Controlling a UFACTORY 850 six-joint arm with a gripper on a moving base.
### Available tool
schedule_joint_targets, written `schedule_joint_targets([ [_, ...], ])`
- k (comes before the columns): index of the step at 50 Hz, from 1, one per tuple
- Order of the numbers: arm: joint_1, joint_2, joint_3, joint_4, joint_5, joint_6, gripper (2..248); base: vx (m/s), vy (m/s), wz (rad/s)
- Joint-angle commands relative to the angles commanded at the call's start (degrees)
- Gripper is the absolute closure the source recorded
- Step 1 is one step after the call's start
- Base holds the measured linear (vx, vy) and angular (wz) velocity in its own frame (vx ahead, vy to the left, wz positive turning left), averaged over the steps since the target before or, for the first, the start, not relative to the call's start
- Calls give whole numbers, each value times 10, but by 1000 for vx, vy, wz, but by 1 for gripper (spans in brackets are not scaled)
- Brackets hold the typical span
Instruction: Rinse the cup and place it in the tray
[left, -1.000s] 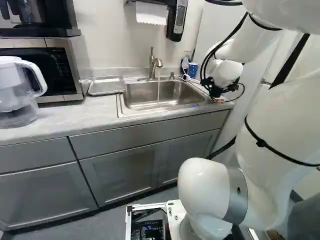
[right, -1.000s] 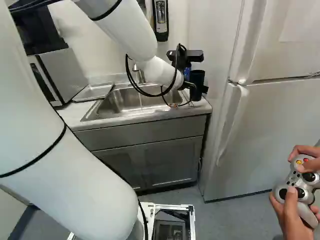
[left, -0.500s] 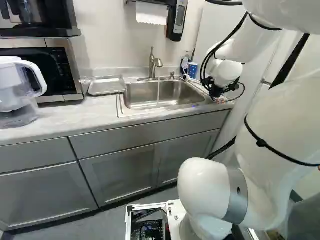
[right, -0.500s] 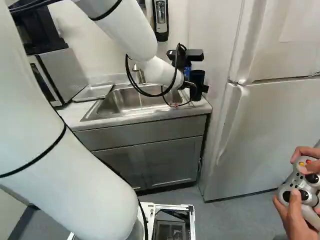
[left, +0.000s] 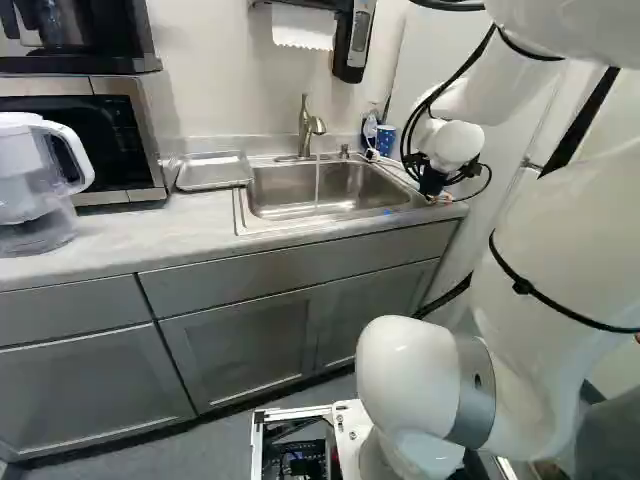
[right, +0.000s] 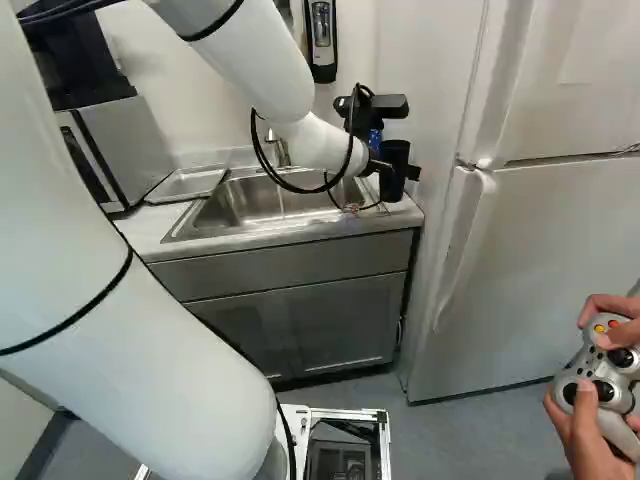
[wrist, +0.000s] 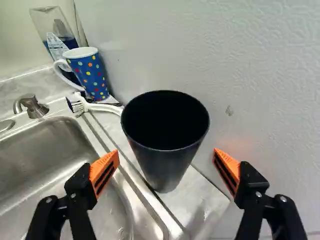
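Note:
In the right base view my gripper (right: 389, 176) is at the black cup (right: 395, 167), beside the sink's far right corner. The wrist view shows the gripper (wrist: 165, 152) open, one finger on each side of the cup (wrist: 167, 162), with visible gaps at both sides. The cup stands upright on the strip of counter between sink and wall, its dark mouth facing up. Left of the sink (left: 262, 218) in the left base view lies the metal tray (left: 214, 172). A thin stream of water (left: 317, 185) falls from the faucet (left: 306, 125) into the basin.
A blue dotted mug (wrist: 90, 75), a white-handled brush (wrist: 102, 108) and a clear bottle (wrist: 57, 35) are beyond the cup. Close to its other side rises a pale wall (wrist: 265, 90). A pitcher (left: 35, 180) and microwave (left: 110, 140) stand left of the tray.
The wrist and gripper have shifted and tilted slightly around the cup. The cup and the base look unmoved.

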Motion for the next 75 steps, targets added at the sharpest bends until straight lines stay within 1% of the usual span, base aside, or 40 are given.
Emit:
schedule_joint_targets([
  [11, 1, -1, -1, 0, 11, 0, 3, 0, 0, 0],
  [20, 5, -3, -3, 0, 11, 0, 3, 0, 0, 0],
  [34, 5, -3, -3, 0, 11, 0, 3, 0, 0, 0],
  [35, 5, -3, -3, 0, 11, 0, 23, 0, 0, 0],
  [39, 5, -3, -3, 0, 11, 0, 23, 0, 0, 0],
  [40, 5, -3, -3, 0, 11, 0, 62, 0, 0, 0],
  [45, 5, -3, -3, 0, 11, 0, 62, 0, 0, 0],
  [46, 5, -3, -3, 0, 11, 0, 100, 0, 0, 0],
  [50, 5, -3, -3, 0, 11, 0, 100, 0, 0, 0],
  [51, 5, -3, -3, 0, 11, 0, 126, 0, 0, 0],
  [75, 5, -3, -3, 0, 11, 0, 128, 0, 0, 0],
])
